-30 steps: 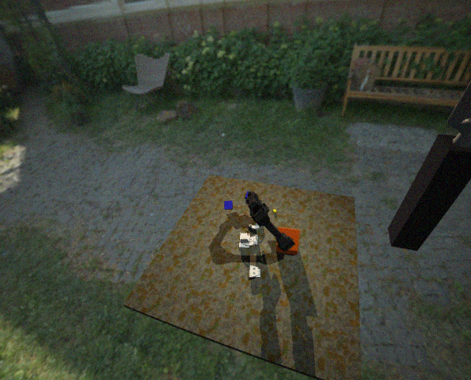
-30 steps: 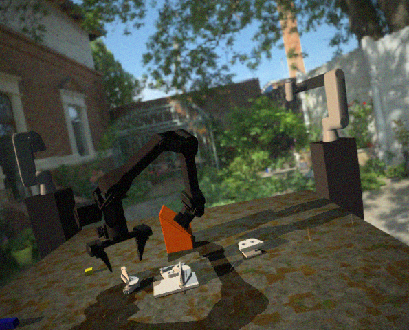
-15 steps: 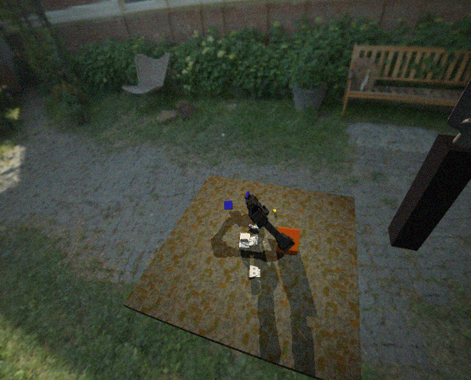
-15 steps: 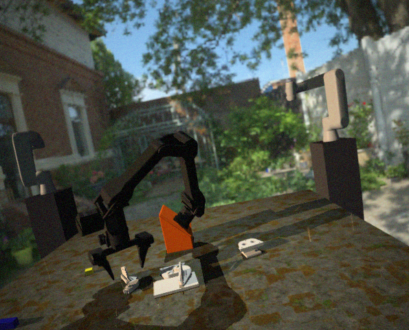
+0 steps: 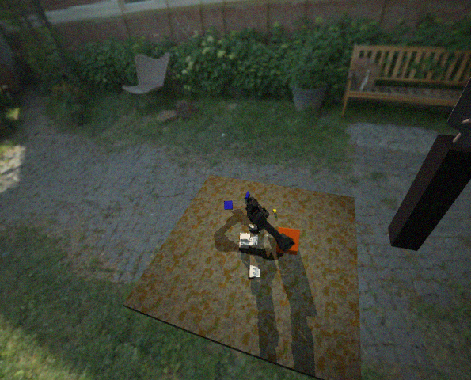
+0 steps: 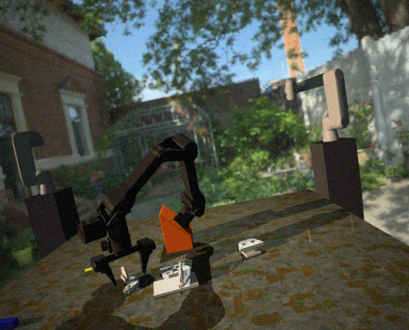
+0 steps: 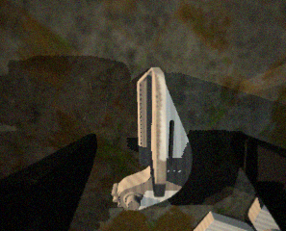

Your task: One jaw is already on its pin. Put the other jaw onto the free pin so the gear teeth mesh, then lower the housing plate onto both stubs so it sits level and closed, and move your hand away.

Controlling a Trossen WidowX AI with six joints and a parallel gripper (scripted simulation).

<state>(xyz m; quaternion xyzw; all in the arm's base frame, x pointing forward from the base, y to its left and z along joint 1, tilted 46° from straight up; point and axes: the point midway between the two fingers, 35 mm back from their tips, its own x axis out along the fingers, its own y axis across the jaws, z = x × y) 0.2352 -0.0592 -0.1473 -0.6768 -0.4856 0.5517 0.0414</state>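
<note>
The loose white jaw (image 5: 252, 228) (image 6: 124, 274) (image 7: 159, 115) lies on the table, its long arm pointing up and its toothed end low at the left in the wrist view. My gripper (image 6: 129, 278) (image 7: 164, 139) is open, with a finger on each side of the loose jaw and nothing gripped. The white base (image 5: 243, 240) (image 6: 166, 288) is beside it, with the other jaw and an upright part on top; only its corner shows at the bottom right of the wrist view. The white housing plate (image 5: 254, 271) (image 6: 249, 243) lies apart, raised and tilted on a small support.
An orange wedge block (image 5: 293, 235) (image 6: 174, 234) stands behind the base, by the arm. A blue block (image 5: 228, 205) (image 6: 1, 323) and a small yellow block (image 5: 275, 210) (image 6: 88, 271) lie on the far side. Dark pedestals (image 5: 435, 191) (image 6: 335, 170) stand outside the table.
</note>
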